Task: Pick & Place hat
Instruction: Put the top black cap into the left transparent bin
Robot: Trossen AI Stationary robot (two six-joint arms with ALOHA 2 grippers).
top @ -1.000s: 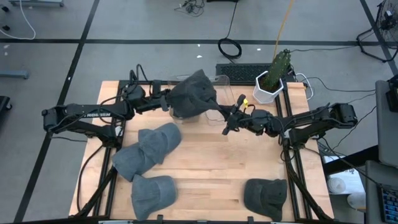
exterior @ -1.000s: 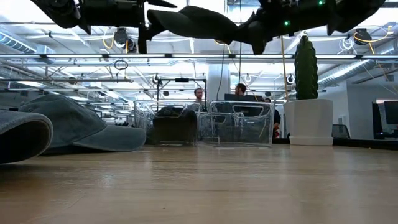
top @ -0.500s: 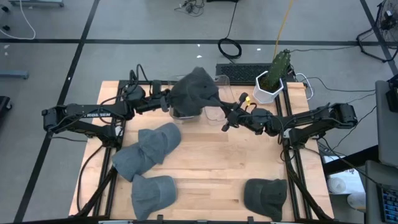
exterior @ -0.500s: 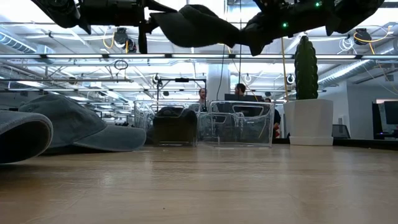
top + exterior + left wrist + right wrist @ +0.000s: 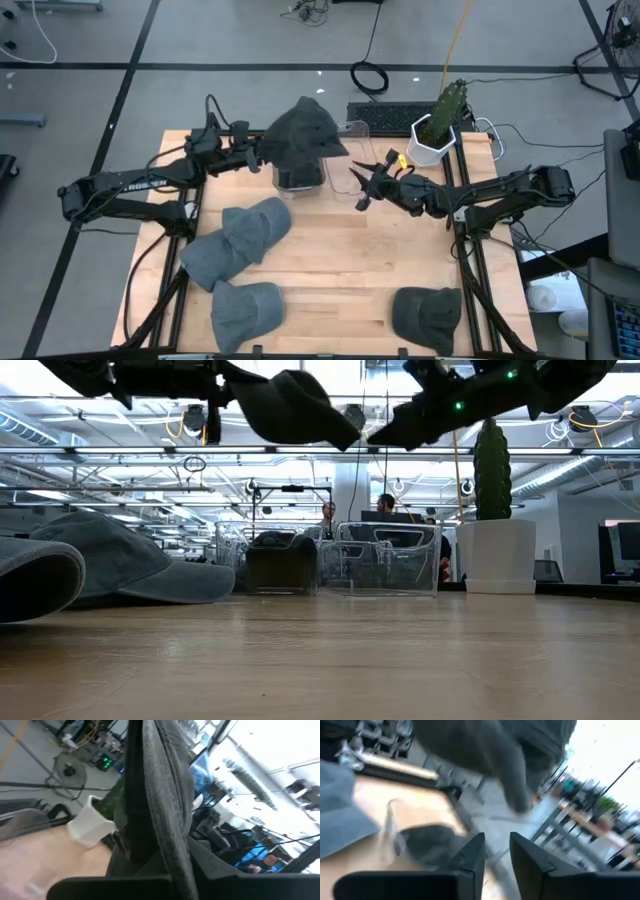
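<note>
The wooden table [image 5: 340,270] is carrying four grey caps lying flat: two overlapping ones [image 5: 238,238] are sitting near its left edge, another cap [image 5: 243,313] is lying at the front edge toward the left corner, and a darker cap [image 5: 427,315] is resting at the front edge toward the right corner. The left arm is reaching in from the left edge toward the back of the table, and its left gripper [image 5: 257,152] is holding a dark grey hat [image 5: 301,133] in the air, fingers clamped tight on the hat's edge; the hat is hanging above a clear plastic bin [image 5: 299,175] that is standing near the back edge and already has something dark in it. A second clear bin [image 5: 352,160] is standing just beside the first, toward the right. The right arm is stretching in from the right edge, and its right gripper [image 5: 364,182] is hovering close to the hat without touching it, its fingers [image 5: 471,857] standing slightly parted and gripping nothing. A white pot with a cactus [image 5: 437,125] is standing near the back right corner.
</note>
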